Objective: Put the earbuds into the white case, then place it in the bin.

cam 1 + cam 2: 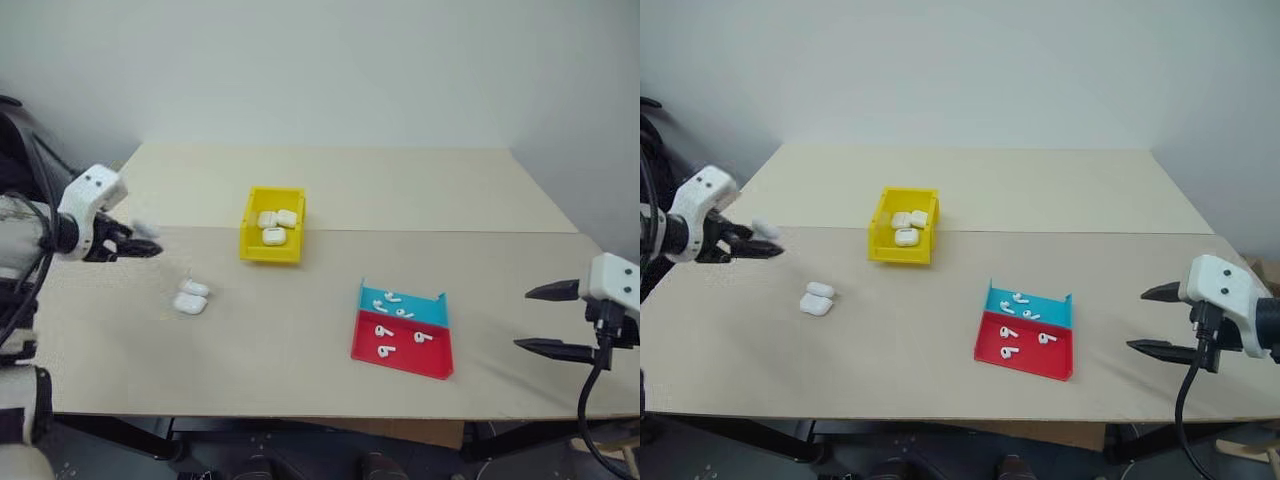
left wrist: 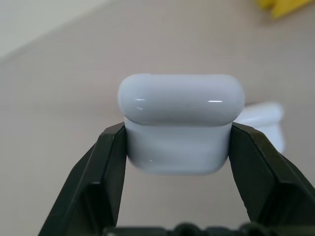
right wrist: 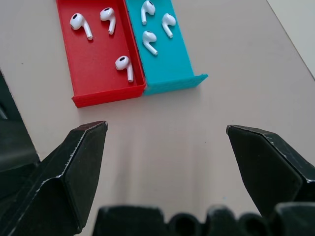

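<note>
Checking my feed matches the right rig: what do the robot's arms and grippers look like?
Both wrists end in white rounded housings. The left gripper and right gripper each carry two black, wedge-shaped, pointed fingers. Black cables run along each arm.

The glossy white rounded earbud case (image 2: 181,123) is showing blurred at the left gripper's (image 1: 140,248) tips in the head views. Another white case (image 2: 263,123) is lying half hidden behind it at three o'clock. The bright yellow plastic bin (image 2: 283,6) is being cut off at one o'clock. The right gripper's (image 1: 545,320) arm is running off-frame.
</note>
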Available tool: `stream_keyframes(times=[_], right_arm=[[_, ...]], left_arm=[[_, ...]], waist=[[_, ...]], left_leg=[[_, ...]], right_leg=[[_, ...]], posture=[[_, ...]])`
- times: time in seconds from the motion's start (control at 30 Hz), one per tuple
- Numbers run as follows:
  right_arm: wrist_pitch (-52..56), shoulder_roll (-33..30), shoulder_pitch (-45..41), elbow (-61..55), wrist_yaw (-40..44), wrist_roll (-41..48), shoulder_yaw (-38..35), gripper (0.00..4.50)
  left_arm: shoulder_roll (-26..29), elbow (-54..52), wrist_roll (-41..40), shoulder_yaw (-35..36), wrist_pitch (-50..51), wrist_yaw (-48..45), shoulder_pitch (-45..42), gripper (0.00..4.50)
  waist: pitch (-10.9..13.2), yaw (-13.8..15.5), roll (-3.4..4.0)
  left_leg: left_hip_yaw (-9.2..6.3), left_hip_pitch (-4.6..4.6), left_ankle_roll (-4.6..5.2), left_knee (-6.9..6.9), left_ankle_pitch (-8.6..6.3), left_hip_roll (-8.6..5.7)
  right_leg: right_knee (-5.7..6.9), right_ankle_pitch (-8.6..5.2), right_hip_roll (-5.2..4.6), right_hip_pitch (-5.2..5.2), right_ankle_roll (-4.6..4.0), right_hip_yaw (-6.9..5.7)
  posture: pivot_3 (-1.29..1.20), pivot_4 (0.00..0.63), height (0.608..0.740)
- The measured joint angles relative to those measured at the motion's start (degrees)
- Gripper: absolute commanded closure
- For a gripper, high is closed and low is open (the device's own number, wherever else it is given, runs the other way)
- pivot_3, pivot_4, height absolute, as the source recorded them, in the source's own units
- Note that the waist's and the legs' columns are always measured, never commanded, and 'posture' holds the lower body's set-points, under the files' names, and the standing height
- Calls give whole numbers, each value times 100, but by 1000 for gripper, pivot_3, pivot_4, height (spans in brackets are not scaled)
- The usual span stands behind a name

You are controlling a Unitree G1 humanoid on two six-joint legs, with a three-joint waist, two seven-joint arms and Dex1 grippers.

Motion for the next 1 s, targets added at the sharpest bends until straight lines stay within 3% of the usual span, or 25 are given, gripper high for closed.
stream_keyframes(times=[0.1, 0.27, 0.4, 0.57, 0.7, 0.87, 1.0], right_arm=[[242, -143, -214, -165, -90, 51, 33, 0], [634, -526, -342, -797, -101, 72, 148, 0], [740, -530, -580, -1416, -213, 115, 651, 0], [1393, -946, -1456, -1974, -422, 130, 1750, 0], [2066, -1042, -2373, -2266, -419, 232, 2688, 0], [2588, -497, -3772, -2340, -374, -255, 4266, 0], [2947, 32, -4479, -2235, -273, -656, 5203, 0]], left_arm=[[-958, -1707, -751, 1043, -182, 453, 602, 1718], [-2230, -3274, -1254, 1078, -715, 1301, 1473, 1718], [-3319, -3573, -1356, 555, -1606, 1769, 2035, 1718], [-4309, -3116, -1556, 149, -3388, 1661, 2566, 1718], [-4483, -2634, -1802, -2, -4398, 1116, 2880, 1718], [-4490, -1975, -2107, -220, -5605, 91, 3220, 1718], [-4446, -1774, -2512, -254, -5873, -438, 3473, 1718]], waist=[[-5, 21, 10], [-6, -5, 10], [-5, -14, 7], [-12, -24, 18], [-13, -19, 21], [-17, -14, 29], [-19, -12, 32]], left_leg=[[1, 7, -1, 13, 1, -2], [-4, 31, 0, 13, 1, -1], [-6, 30, -4, 20, 4, -3], [-1, 31, -4, 21, 6, -4], [0, 26, -4, 21, 6, -4], [3, 23, -4, 22, 6, -4], [4, 15, -4, 20, 6, -3]], right_leg=[[6, 1, -3, 11, 0, 2], [12, -3, 4, 27, 7, 9], [13, 1, 5, 26, 14, 13], [7, 7, 5, 23, 12, 20], [7, 7, 5, 14, 11, 22], [0, 2, 5, 10, -1, 24], [-1, 7, 5, 3, 6, 24]], posture=[[0, 150, 740], [0, 150, 740], [0, 150, 740], [0, 150, 740], [0, 150, 740], [0, 150, 740], [0, 150, 740]])
